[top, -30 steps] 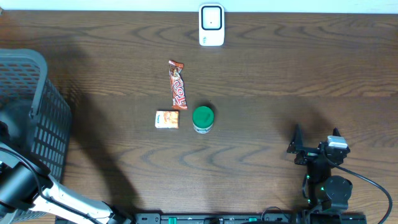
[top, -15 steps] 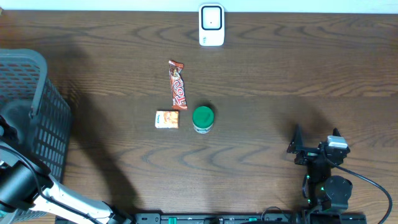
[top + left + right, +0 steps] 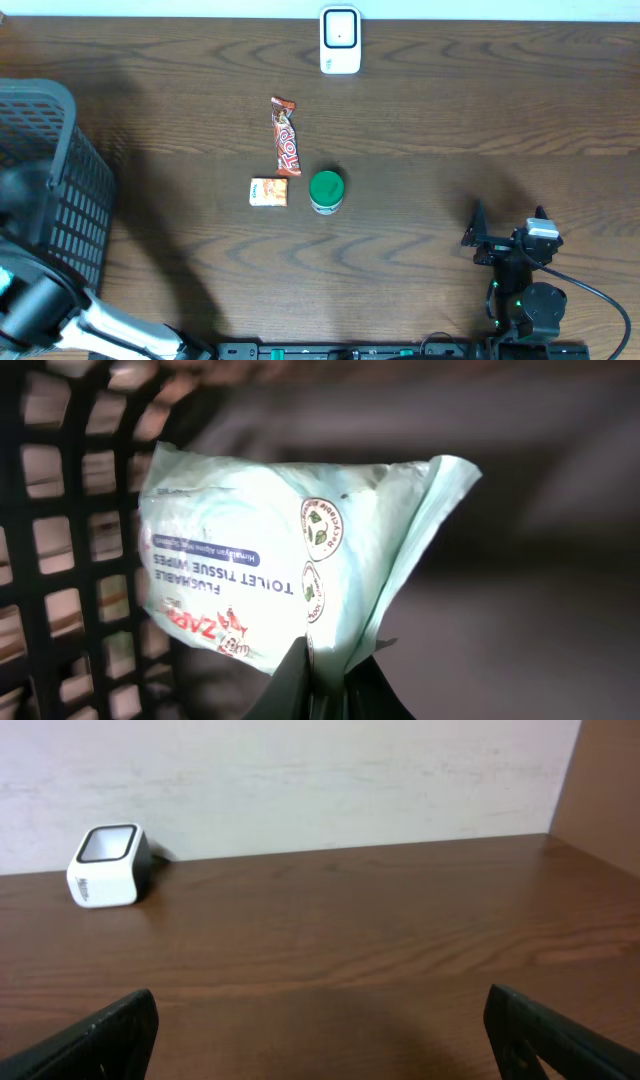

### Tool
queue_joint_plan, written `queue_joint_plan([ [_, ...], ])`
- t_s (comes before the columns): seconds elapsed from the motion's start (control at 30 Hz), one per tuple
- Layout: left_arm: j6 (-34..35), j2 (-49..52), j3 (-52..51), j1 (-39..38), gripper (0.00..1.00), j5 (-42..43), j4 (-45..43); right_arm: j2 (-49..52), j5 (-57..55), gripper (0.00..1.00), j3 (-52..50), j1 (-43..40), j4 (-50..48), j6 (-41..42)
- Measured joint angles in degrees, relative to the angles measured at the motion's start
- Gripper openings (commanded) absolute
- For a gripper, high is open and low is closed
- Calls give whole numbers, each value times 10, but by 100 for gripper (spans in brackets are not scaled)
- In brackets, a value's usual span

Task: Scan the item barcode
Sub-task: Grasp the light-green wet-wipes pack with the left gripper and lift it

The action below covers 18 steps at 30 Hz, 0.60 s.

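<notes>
In the left wrist view my left gripper (image 3: 326, 663) is shut on the lower edge of a pale green pack of toilet tissue wipes (image 3: 250, 550), inside the black mesh basket (image 3: 60, 570). From overhead the left arm reaches into that basket (image 3: 70, 150) at the left edge, and the pack is hidden there. The white barcode scanner (image 3: 340, 40) stands at the far middle of the table and shows in the right wrist view as the scanner (image 3: 105, 867) at the left. My right gripper (image 3: 508, 232) rests open near the front right, with nothing between its fingers (image 3: 110, 1030).
A red-orange candy bar (image 3: 286, 137), a small orange box (image 3: 268, 192) and a green-lidded can (image 3: 326, 191) lie at the table's middle. A pale wall runs behind the scanner.
Seen from overhead, the left arm has shifted a little inside the basket. The items on the table and the right arm have not moved.
</notes>
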State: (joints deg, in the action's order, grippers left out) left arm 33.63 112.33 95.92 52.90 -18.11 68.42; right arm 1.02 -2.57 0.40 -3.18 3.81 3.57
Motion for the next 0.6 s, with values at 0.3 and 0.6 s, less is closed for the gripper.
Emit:
queue_joint_plan([
  [0.3,-21,-276,95,-4,7,377,-90,0,0,99,0,0,0,0],
  [0.6,-46,-429,95,-198,7,710,-151,0,0,99,0,0,0,0],
])
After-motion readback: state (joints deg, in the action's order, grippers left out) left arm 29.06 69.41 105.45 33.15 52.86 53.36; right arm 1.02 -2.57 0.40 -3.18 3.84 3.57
